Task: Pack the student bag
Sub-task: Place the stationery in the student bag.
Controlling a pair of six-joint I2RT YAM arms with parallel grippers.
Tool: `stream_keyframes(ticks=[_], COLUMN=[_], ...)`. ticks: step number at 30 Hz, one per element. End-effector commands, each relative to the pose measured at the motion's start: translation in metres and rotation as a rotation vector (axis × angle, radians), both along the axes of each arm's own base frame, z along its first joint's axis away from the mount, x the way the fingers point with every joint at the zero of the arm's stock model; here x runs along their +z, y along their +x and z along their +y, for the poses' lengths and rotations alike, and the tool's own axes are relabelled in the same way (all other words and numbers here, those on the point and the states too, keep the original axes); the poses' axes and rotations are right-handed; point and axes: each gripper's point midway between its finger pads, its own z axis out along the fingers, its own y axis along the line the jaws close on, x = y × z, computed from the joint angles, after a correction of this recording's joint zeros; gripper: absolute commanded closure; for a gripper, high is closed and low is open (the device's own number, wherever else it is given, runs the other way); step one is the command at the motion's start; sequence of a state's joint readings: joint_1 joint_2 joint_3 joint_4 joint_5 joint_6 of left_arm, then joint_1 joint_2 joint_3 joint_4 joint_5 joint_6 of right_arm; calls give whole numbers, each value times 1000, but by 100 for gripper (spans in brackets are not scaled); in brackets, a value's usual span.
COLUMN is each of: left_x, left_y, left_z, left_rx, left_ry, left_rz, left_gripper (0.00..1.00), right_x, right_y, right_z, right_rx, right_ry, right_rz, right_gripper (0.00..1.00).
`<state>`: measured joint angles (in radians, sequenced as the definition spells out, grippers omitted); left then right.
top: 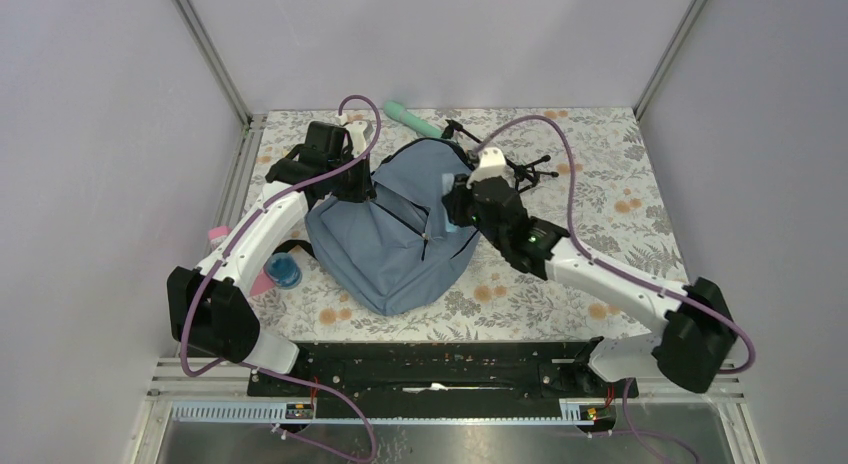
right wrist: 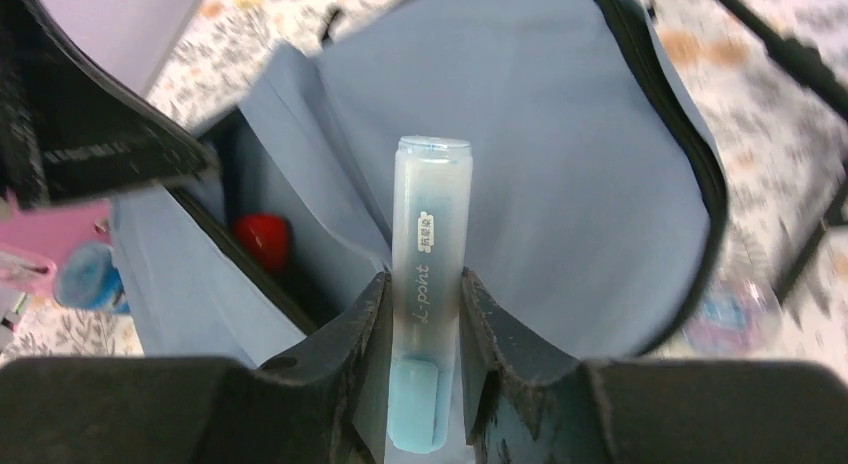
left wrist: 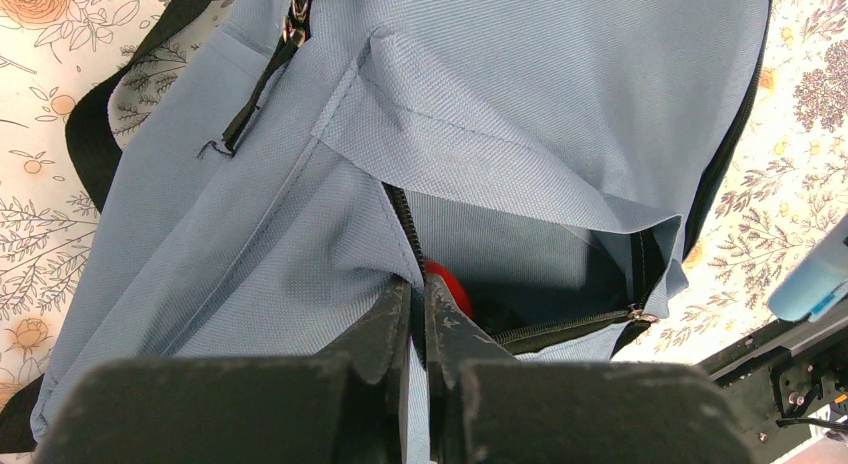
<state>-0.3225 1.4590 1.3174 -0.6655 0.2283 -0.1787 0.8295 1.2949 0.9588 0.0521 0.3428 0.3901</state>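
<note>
Item one: student bag (top: 400, 234), at the middle of the desk (top: 600, 184). Its long axis runs from the near edge to the far edge, open mouth toward the far edge. Only the overhead view gives this whole outline.
Red item (right wrist: 263, 239) inside the mouth: shown by the wrist views only.
My left hand (left wrist: 418, 294): closed tight, pinching the bag's fabric at the zipper edge.
My right hand (right wrist: 425, 284): partly open, clamping a pale blue marker (right wrist: 432, 214) whose free end is over the bag's fabric, right of the open mouth.

Overhead view looks down from behind; both wrist views peer closely into the student bag (top: 385, 254)
</note>
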Motion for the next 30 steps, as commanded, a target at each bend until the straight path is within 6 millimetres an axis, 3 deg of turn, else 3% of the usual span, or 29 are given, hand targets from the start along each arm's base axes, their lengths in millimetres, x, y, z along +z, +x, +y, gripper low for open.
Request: stream_keyframes(ticks=[1,7,10,17,30], left_x=[36,34,34,34,33], left_y=[1,1,0,0,1], left_z=[-2,-3,-4,-4,-3], left_rx=[-25,-27,-29,-31,-27], left_ry=[-33,-35,-40,-40,-33], left_rz=[-114,-108,-104,-104,-106], left_gripper=[100,100,100,100,100], right_x=[59,62,49,17,-44], right_y=[32,45,49,42,3], right_z=[43,95,110,121,135], right_rx=[97,237,274,338,620], right_ry=[51,111,128,146,-27], right_rz=[-219,-259,-255,-231,-49], right_gripper=[100,100,100,100,100])
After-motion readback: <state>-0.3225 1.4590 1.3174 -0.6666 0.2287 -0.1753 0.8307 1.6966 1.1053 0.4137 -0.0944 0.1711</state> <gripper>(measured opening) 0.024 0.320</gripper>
